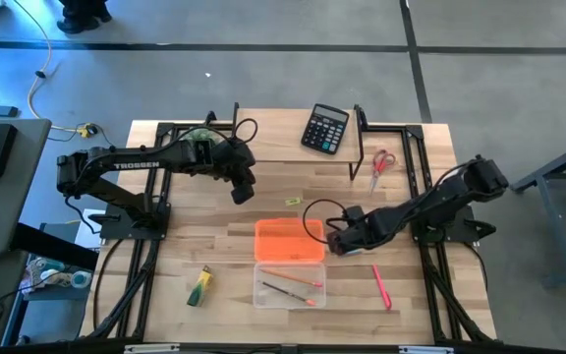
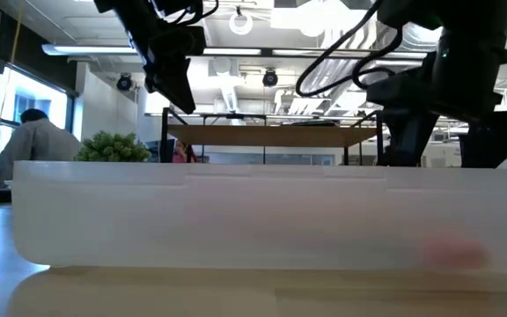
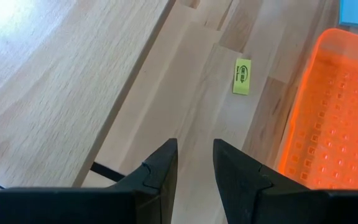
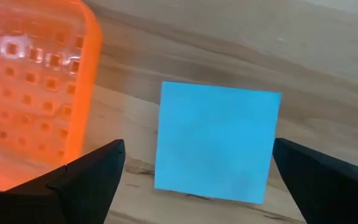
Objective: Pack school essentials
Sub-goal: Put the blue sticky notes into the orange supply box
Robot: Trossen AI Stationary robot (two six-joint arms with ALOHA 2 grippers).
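Two hands are over the bench (image 1: 165, 246). The right hand (image 1: 334, 239) sits low at the right edge of the orange lid (image 1: 289, 240), its fingers (image 4: 86, 177) spread wide on either side of the light-blue note pad (image 4: 215, 142), which lies flat on the wood just beside that lid; nothing is held between them. The left hand (image 1: 242, 189) hangs above the bench's middle rear, fingers (image 3: 157, 180) nearly together with a narrow gap and nothing between them. Near it, a tiny yellow piece (image 1: 291, 202) lies on the wood between this hand and the orange lid.

In front of the lid, touching it, is the clear tray (image 1: 263, 294) with thin wooden pencils (image 1: 291, 279) inside. A pink pen (image 1: 380, 286) lies on the bench to the tray's right, and a green-yellow marker (image 1: 199, 286) to its left. Red-handled scissors (image 1: 381, 165) rest near the rear right, with a black calculator (image 1: 324, 129) at the rear edge.
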